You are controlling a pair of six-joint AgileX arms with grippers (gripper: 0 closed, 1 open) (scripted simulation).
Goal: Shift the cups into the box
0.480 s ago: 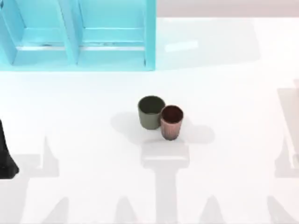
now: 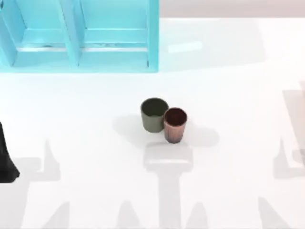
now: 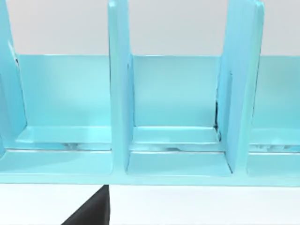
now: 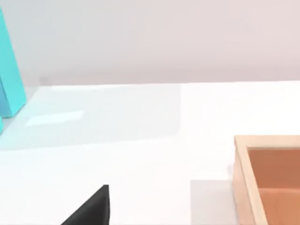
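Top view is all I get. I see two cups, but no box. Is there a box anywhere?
Observer: Yes. The right wrist view shows a light wooden box on the white table.
Operator: What colour is it inside?
Observer: Orange-brown, in the corner I can see. The rest is cut off.
Operator: What's my left arm looking at?
Observer: The left arm sits at the table's left edge. Its wrist camera faces the turquoise shelf, straight into its compartments.

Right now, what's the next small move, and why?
Probably swing the right gripper toward the coppery cup: it stands mid-table, right of the olive cup, and the wooden box is in that wrist's view. Left arm idles at the left edge.
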